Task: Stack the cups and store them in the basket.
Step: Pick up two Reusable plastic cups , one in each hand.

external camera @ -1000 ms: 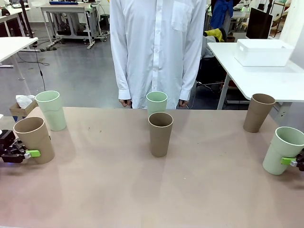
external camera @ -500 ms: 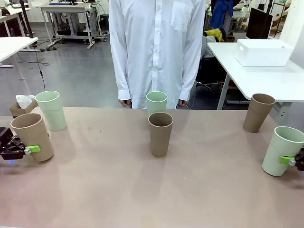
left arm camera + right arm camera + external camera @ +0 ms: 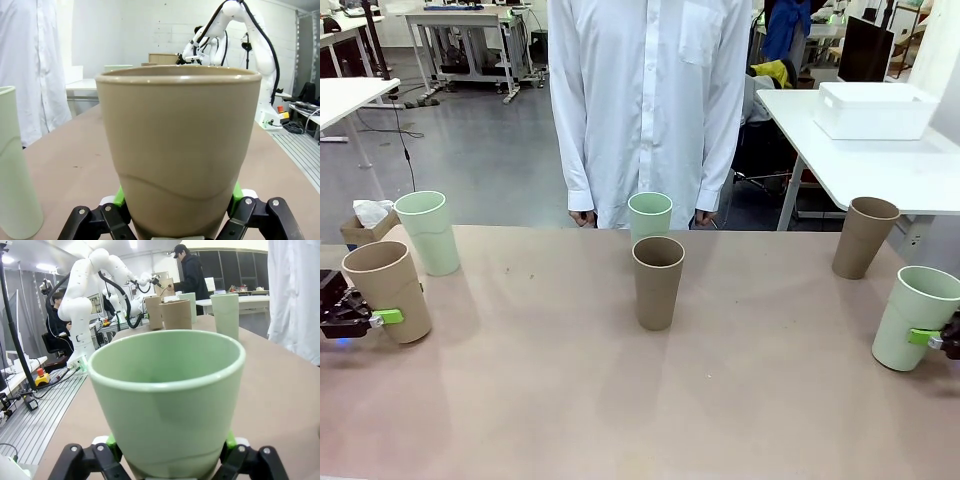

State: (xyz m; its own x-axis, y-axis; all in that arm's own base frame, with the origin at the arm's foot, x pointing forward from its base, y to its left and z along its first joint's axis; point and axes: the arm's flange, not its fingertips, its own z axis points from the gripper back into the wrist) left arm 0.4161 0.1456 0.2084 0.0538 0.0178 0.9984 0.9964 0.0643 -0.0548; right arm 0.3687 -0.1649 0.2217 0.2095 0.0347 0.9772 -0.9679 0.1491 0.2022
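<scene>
- Front view first: got the left gripper [image 3: 382,318] squeezed shut on a brown cup [image 3: 385,290] right at the left edge of the table [image 3: 570,400].
- Same deal on the other side: right gripper [image 3: 923,338] clamped on a mint cup [image 3: 917,315], hard up against the right edge.
- Can't tell whether either gripped cup sits on the tabletop or hangs just off it.
- Four loose cups standing upright, mouths up:
  - back-left mint cup [image 3: 427,232] just behind the gripped brown one, close but apart
  - middle brown cup [image 3: 658,282] out in the centre
  - middle mint cup [image 3: 650,215] just behind that, at the far edge, right in front of the person [image 3: 650,100]
  - back-right brown cup [image 3: 864,237] near the far right corner
- Loads of bare tabletop along the whole near side, plus two wide open lanes either side of the middle pair.
- Basket [image 3: 875,110] parked on a white side table [image 3: 920,170] past the far right corner, well apart from every cup.
- Left wrist view: brown cup front and centre, green pads [image 3: 120,196] pressed on both sides low on its wall, back-left mint cup off at the picture's left.
- Right wrist view: pads [image 3: 111,442] hugging the mint cup low down the same way, open tabletop running on past it to the other cups.
</scene>
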